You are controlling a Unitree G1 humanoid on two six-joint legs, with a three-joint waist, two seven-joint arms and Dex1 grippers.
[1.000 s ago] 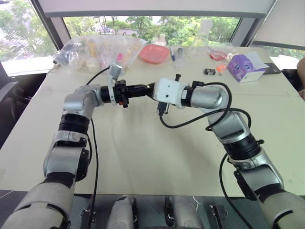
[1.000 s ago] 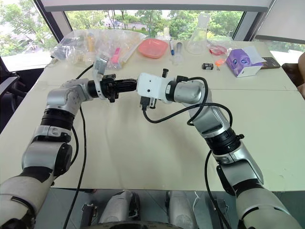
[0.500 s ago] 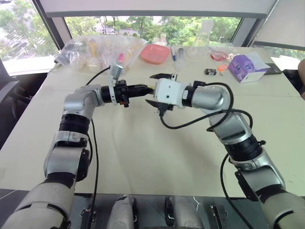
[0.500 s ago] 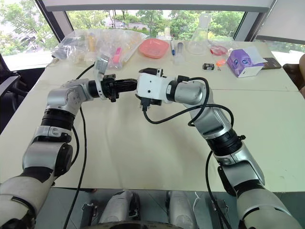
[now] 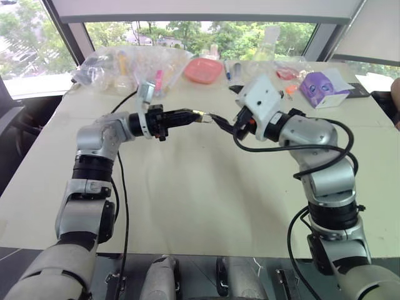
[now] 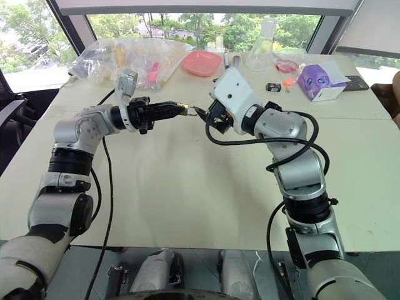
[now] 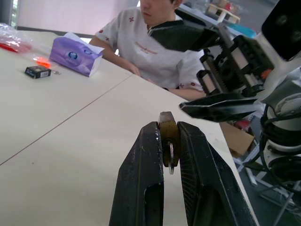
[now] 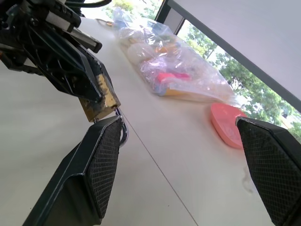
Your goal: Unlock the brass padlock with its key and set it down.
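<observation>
Above the table's middle, left eye view:
- left gripper [image 5: 195,116]: points to the right, fingers pinched on the brass padlock [image 5: 199,115], which is held up off the table [image 5: 187,206].
- right gripper [image 5: 222,122]: just right of the padlock, black fingers spread apart, one tip close beside the lock.
- far edge: clear plastic bags [image 5: 125,65] at far left, a pink dish [image 5: 202,70] near the middle, a purple tissue box [image 5: 322,87] and a small black-and-white box [image 5: 274,94] at far right.

Right eye view:
- padlock: a small yellow speck at the left fingertips, between the two grippers, well above the tabletop.
- right gripper: jaws apart, its white wrist housing [image 6: 234,92] tilted up behind them.

Left wrist view:
- left fingers [image 7: 141,188]: pressed onto both sides of the brass body, which sticks out at the tips.
- silver piece [image 7: 171,160]: a thin metal bit hangs under the body between the fingers; whether shackle or key I cannot tell.
- right gripper: spread black fingers just beyond the lock.
- person [image 7: 155,42]: in a white shirt, seated at the table's right side.

Right wrist view:
- padlock: scuffed brass block in the left gripper's tips, silver loop [image 8: 123,132] curving below it.
- right fingers [image 8: 101,165]: wide apart; the near pad lies just under the lock, contact unclear; the other stands well off.
</observation>
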